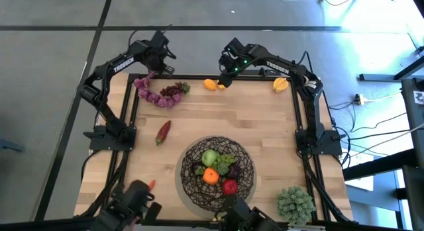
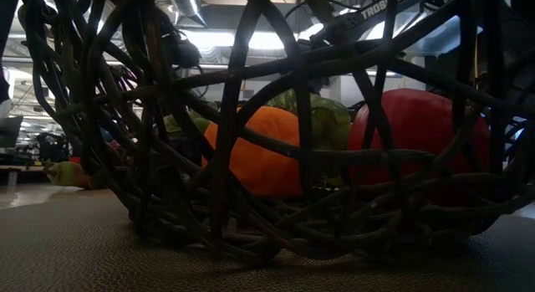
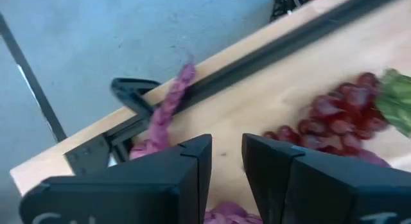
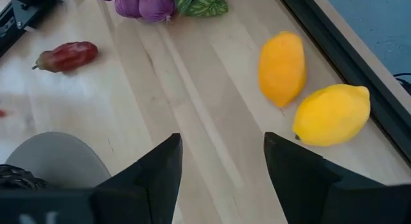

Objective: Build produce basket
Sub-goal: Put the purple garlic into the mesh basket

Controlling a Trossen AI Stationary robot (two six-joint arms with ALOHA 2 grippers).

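Your left end effector (image 3: 225,163) hovers over the string of purple onions (image 1: 147,92) at the desk's (image 1: 225,118) far left, fingers narrowly parted, pinching nothing. Your right end effector (image 4: 221,169) hangs spread above two lemons (image 4: 281,68) at the far edge. The basket (image 1: 246,173) sits near centre, holding produce (image 1: 211,175).
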